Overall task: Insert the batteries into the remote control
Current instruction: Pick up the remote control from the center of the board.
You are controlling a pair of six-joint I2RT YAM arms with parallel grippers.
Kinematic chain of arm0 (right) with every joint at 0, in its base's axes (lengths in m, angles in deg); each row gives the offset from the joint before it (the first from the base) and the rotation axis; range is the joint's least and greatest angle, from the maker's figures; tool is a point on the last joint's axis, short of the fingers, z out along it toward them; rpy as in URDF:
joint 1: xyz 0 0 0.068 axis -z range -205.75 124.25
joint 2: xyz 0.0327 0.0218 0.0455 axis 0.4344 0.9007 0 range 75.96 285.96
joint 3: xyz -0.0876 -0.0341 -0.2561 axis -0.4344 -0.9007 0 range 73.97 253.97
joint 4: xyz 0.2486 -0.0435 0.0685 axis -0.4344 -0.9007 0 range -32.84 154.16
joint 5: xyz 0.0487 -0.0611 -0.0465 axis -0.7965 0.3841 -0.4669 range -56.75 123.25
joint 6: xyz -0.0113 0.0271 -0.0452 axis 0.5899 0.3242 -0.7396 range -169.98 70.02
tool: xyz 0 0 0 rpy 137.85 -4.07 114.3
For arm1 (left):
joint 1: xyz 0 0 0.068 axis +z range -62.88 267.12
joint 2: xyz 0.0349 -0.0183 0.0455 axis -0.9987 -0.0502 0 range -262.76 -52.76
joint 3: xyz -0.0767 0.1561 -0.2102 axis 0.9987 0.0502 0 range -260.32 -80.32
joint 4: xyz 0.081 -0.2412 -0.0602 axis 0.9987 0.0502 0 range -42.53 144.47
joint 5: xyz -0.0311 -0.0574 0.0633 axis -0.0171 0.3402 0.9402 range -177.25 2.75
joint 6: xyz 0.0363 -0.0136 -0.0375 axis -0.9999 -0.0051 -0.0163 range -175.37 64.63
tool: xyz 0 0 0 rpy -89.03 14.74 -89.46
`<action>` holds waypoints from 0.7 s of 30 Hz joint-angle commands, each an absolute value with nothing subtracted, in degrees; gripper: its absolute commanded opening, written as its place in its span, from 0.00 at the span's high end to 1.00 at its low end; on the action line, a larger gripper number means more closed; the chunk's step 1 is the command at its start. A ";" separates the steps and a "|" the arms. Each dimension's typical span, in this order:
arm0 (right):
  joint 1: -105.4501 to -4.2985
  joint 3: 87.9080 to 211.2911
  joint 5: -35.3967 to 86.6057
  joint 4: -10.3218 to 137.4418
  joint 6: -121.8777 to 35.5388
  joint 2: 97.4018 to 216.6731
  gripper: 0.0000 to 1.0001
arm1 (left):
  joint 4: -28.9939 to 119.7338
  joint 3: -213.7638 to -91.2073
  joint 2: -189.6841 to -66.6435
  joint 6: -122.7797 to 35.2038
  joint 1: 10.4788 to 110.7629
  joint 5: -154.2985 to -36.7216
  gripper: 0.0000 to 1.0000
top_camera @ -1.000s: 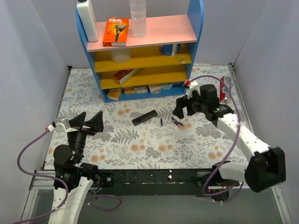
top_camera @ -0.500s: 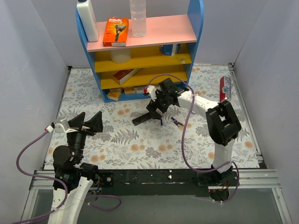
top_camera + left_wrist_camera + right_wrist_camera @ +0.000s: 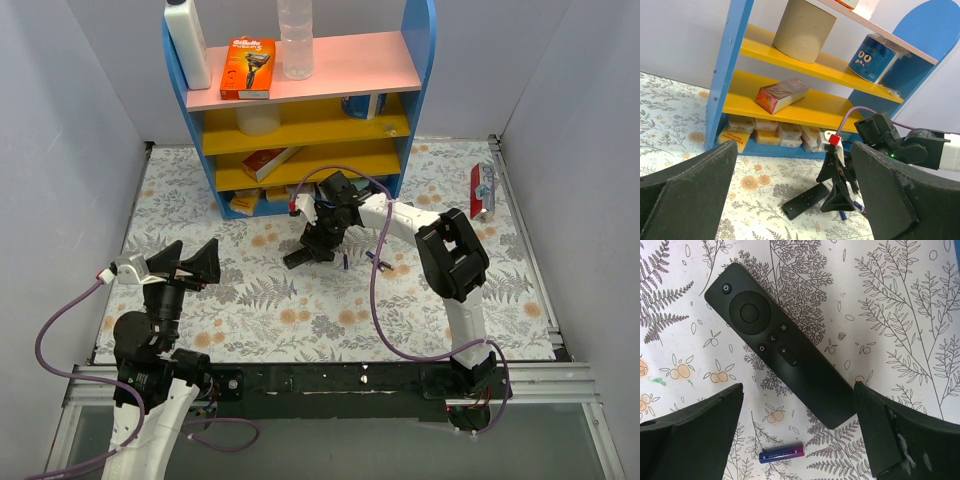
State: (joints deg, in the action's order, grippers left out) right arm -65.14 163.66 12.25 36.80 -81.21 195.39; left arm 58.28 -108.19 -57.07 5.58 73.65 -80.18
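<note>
Batteries (image 3: 346, 262) are lying on the table just beside the right gripper (image 3: 318, 240), whose jaws are standing wide apart and gripping nothing. From above, two purple-blue specks are showing to that gripper's right. I cannot tell whether the farther speck (image 3: 377, 261) is a single cell.

One table (image 3: 200, 200) is carrying everything, under a flat cloth printed with ferns and orange flowers. One shelf unit (image 3: 420, 60) is standing beyond the right jaws, with blue sides, an arched end panel, a pink top board and two yellow boards. The pink board is bearing a white bottle (image 3: 187, 45), an orange razor box (image 3: 248, 68) and a clear plastic bottle (image 3: 296, 40). The yellow boards are holding a buff paper roll (image 3: 805, 30), a blue tin with a cartoon face (image 3: 875, 50) and a red-and-white box (image 3: 782, 94). A row of small yellow and white packets (image 3: 775, 135) is sitting beneath them.

The left gripper (image 3: 185, 262) is hanging well apart from all this at the near left, its black wedge-shaped jaws spread wide and empty.

One remote control (image 3: 785, 347), a slim matt black bar with a ring pad and small round buttons, is lying face up and askew right under the open right jaws. One battery (image 3: 782, 453), a thin cylinder in a purple and blue wrap, is lying between the same two fingers, nearer the wrist than the remote and apart from it.
</note>
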 commanded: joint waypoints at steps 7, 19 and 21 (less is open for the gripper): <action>-68.10 156.77 13.99 37.34 -81.37 191.19 0.04 | 59.07 -109.76 -58.12 5.45 73.32 -80.22 0.02; -71.27 145.42 22.25 46.74 -75.74 183.53 0.21 | 59.08 -109.67 -59.35 5.54 73.23 -80.48 0.02; -71.27 145.16 22.70 47.28 -74.86 184.23 0.23 | 59.16 -109.67 -59.70 5.72 73.23 -80.48 0.02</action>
